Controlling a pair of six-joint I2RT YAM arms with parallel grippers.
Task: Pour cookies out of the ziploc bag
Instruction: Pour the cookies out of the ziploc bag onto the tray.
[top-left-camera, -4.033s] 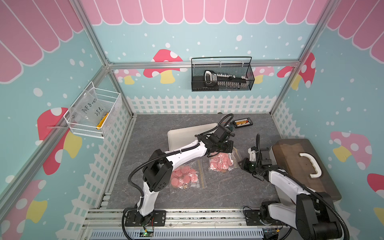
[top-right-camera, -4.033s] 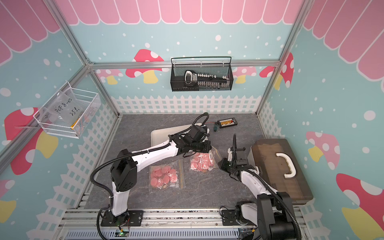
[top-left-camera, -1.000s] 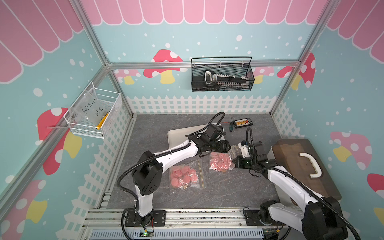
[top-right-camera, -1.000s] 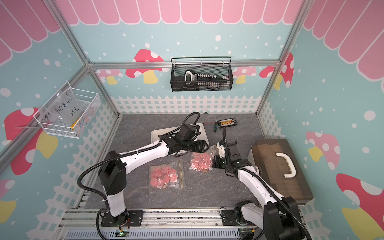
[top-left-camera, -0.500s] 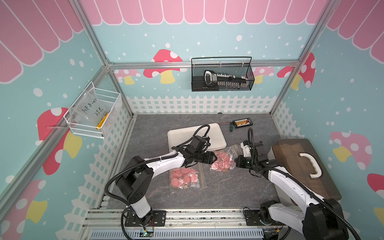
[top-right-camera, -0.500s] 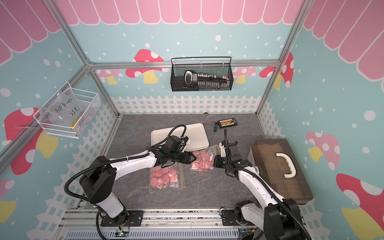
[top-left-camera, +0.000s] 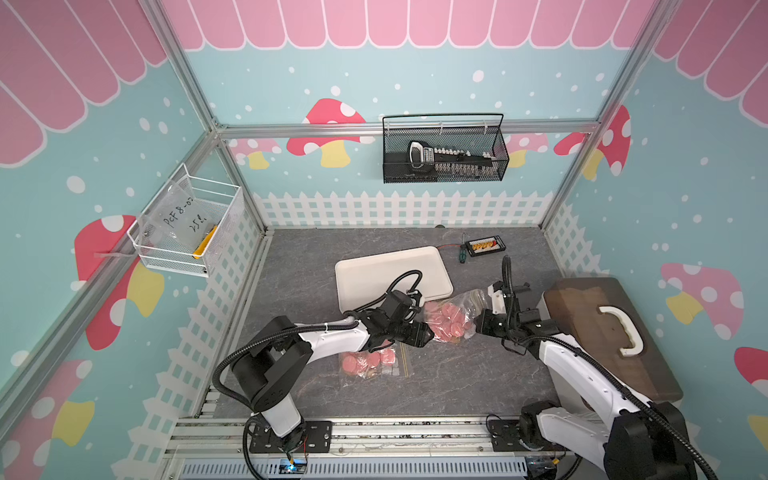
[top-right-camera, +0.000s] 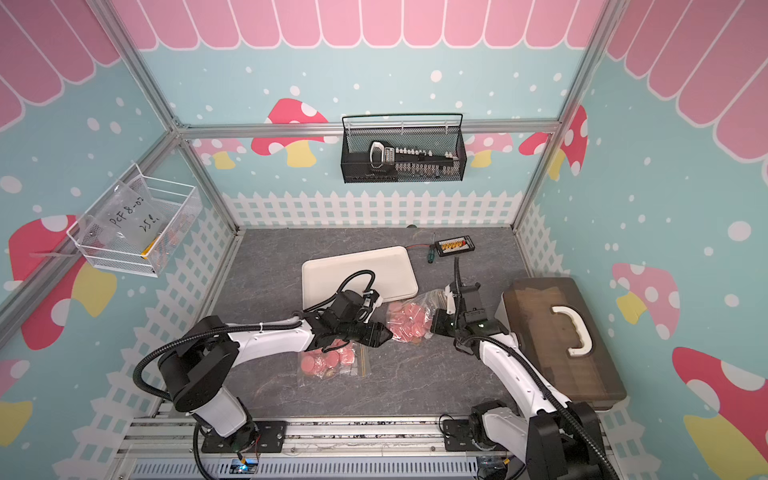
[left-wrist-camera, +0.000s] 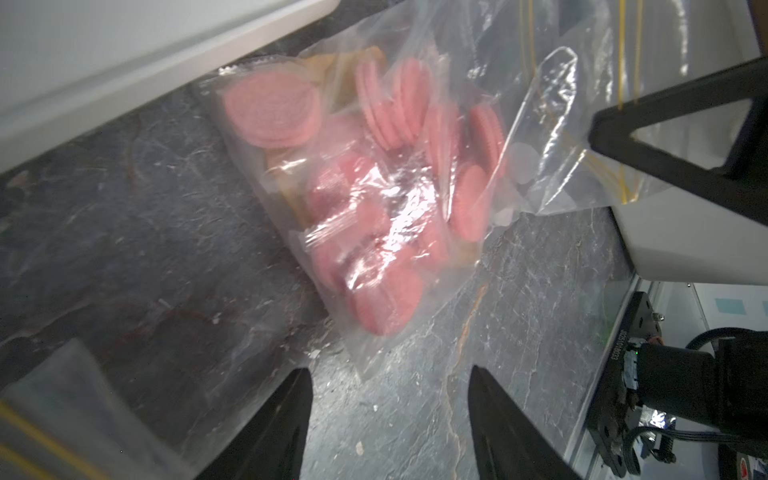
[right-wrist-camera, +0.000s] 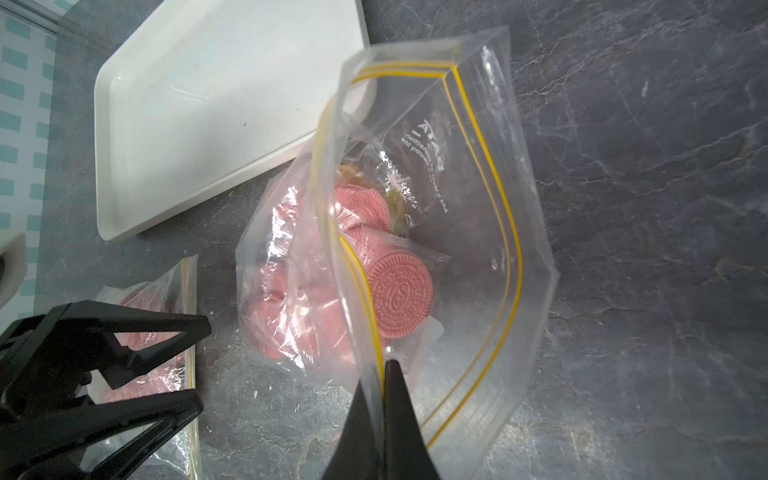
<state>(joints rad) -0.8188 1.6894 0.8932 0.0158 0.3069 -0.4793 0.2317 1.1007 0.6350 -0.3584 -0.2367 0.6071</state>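
Grey marbled bench (top-left-camera: 478, 374) carried a white tray (top-left-camera: 365, 270); just beside it sat the open ziploc bag (right-wrist-camera: 478, 187) with the pink cookies (right-wrist-camera: 400, 293) inside. Its rim was pinched in the right claw (right-wrist-camera: 380, 374); the left claw (left-wrist-camera: 389, 372) stood wide and empty near its bottom corner.

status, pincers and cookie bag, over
Right pincer shut on rim of clear yellow-zipped ziploc bag. Left pincer open, empty, near its bottom corner. Round pink cookies inside, none on white rectangular tray. Second clear cookie bag flat beneath left arm.
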